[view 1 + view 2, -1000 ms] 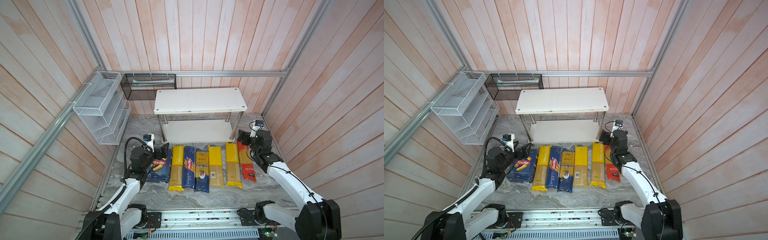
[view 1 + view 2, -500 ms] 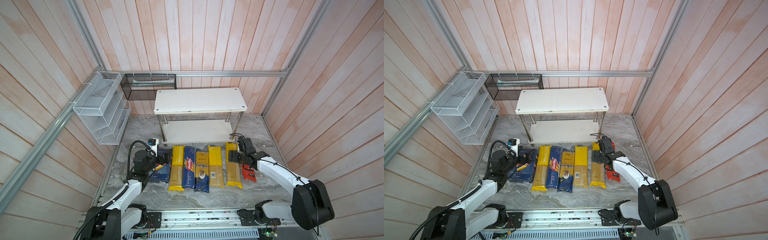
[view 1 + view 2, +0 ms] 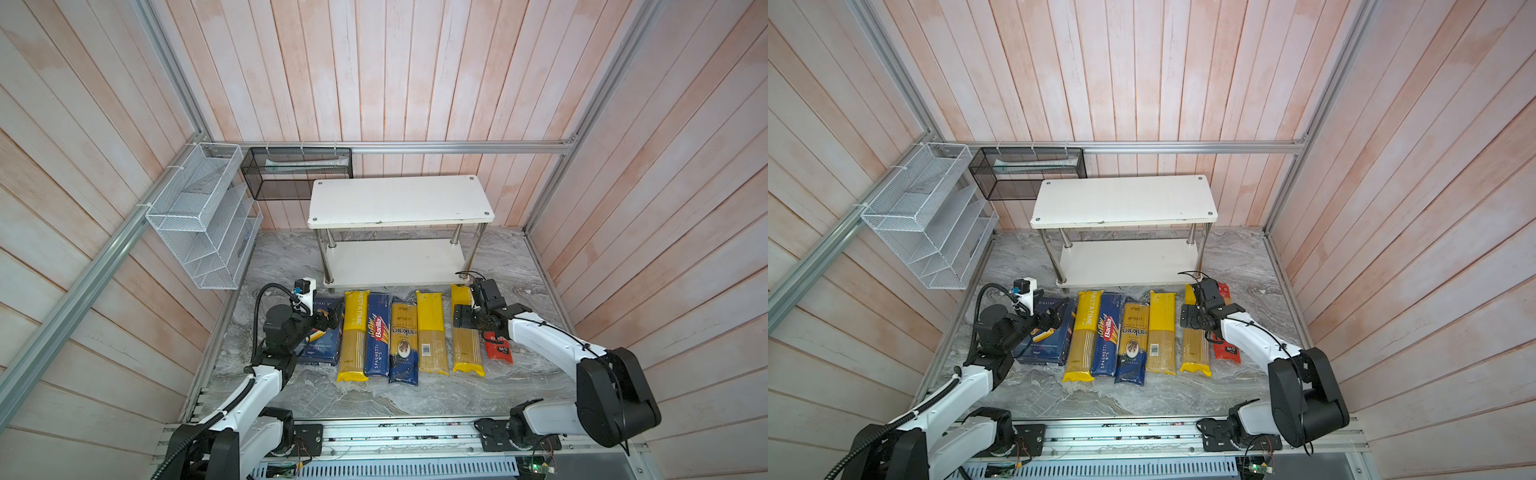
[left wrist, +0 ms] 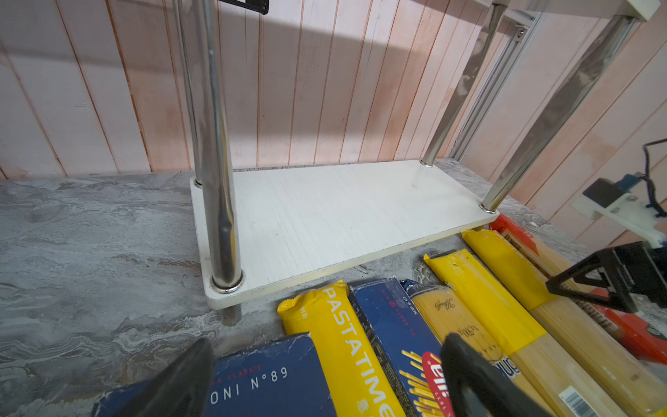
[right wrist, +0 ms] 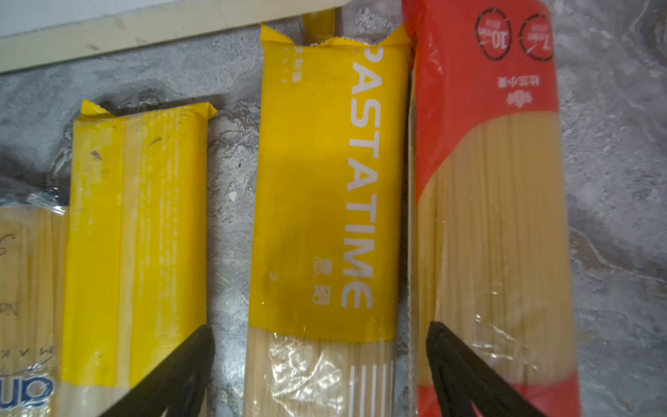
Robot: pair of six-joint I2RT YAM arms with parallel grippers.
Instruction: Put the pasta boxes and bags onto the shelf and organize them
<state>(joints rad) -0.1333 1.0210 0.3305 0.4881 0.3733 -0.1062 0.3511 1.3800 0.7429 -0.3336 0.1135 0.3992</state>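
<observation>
Seven packs lie in a row on the marble floor in front of the shelf [image 3: 401,199]. From the left: the wide Barilla box [image 3: 322,353], a yellow PASTATIME bag [image 3: 353,332], the narrow Barilla Spaghetti box [image 3: 378,332], a clear blue-ended bag [image 3: 403,340], a barcoded yellow bag [image 3: 431,332], a second yellow PASTATIME bag [image 3: 466,349] and a red bag [image 3: 498,351]. My left gripper [image 4: 325,379] is open well above the wide box [image 4: 267,382]. My right gripper [image 5: 319,372] is open, one finger either side of the right PASTATIME bag [image 5: 325,198], beside the red bag [image 5: 487,216].
A white wire mesh rack [image 3: 203,216] hangs on the left wall and a black mesh basket [image 3: 297,172] on the back wall. Both shelf boards are bare; the lower board [image 4: 343,216] stands just behind the packs. Chrome posts [image 4: 216,144] hold up the top board.
My right gripper has swung from beside the shelf's right post down and left over the right PASTATIME bag. The left gripper has dropped lower over the wide box.
</observation>
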